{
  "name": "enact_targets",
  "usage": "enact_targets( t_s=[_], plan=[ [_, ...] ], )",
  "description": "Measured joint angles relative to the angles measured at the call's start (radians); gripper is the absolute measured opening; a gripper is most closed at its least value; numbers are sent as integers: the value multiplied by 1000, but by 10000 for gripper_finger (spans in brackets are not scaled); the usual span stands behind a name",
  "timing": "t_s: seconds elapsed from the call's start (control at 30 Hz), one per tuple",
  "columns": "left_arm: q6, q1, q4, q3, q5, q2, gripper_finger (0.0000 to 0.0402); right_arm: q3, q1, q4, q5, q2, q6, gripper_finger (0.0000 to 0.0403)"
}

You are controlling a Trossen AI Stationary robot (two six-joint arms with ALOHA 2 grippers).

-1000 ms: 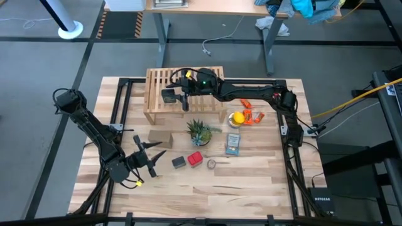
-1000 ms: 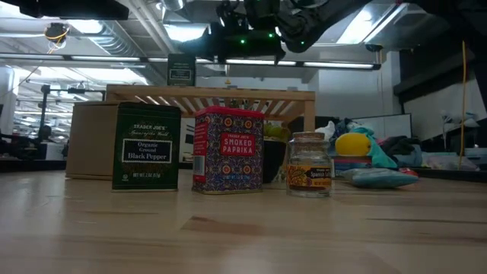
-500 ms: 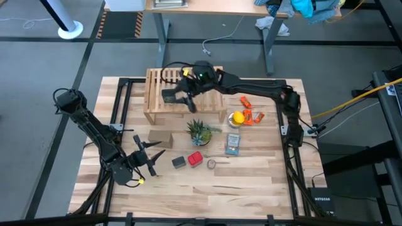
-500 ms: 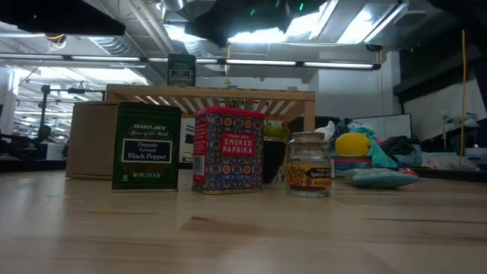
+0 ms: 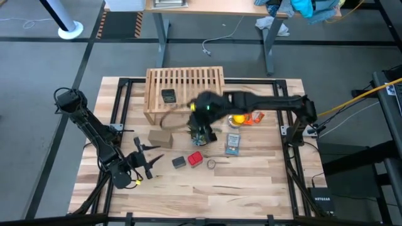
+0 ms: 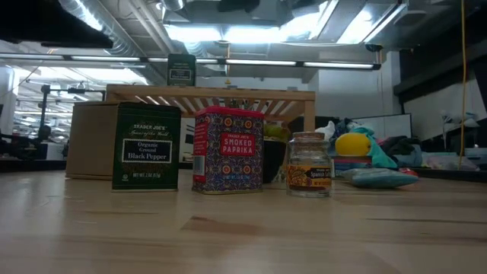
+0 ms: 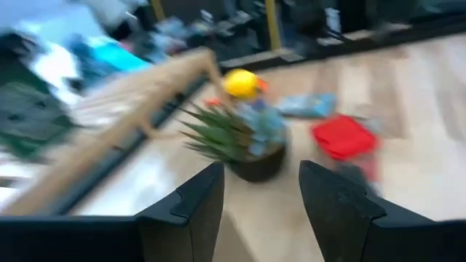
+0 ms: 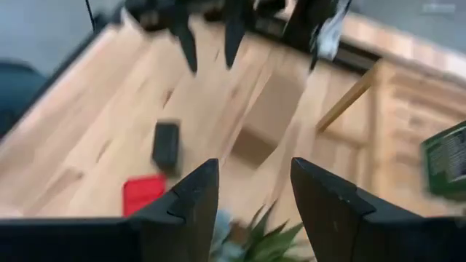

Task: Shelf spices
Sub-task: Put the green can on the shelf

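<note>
One dark tin [image 5: 168,96] stands on the shelf [image 5: 184,82]; three spices remain on the table: black tin [image 5: 179,162], red tin [image 5: 195,157], round jar [image 5: 211,164]; right gripper [image 5: 200,130], jaws parted and empty, hovers over the plant [image 7: 244,138], behind them; left gripper [image 5: 151,158], jaws spread, waits left of them.

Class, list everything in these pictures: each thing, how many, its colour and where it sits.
Shelf: one, light wood, table's far side.
Green tin: one, on the shelf.
Black tin: one, near front.
Red tin: one, beside it.
Jar: one, greyish, right of the red tin.
Plant: one, green, mid-table.
Box: one, brown, left of the plant.
Packet: one, blue, right of the plant.
Yellow item: one, beyond the packet.
Left gripper: open, front left.
Right gripper: open, above the plant.
</note>
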Motion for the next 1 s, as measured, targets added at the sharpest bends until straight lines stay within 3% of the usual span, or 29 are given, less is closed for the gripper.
enact_targets(
  t_s=[0.13,0.3,0.67,1.0],
  plan=[
    [-52,6,3,0,169,0,172,-71,86,13,153,0,46,179],
    [-81,10,5,0,197,0,172,-158,159,51,288,2,116,179],
    [-84,10,8,0,199,0,172,-396,189,431,221,3,241,179],
    [-78,10,8,0,199,0,172,-423,189,555,198,48,368,179]
  ],
)
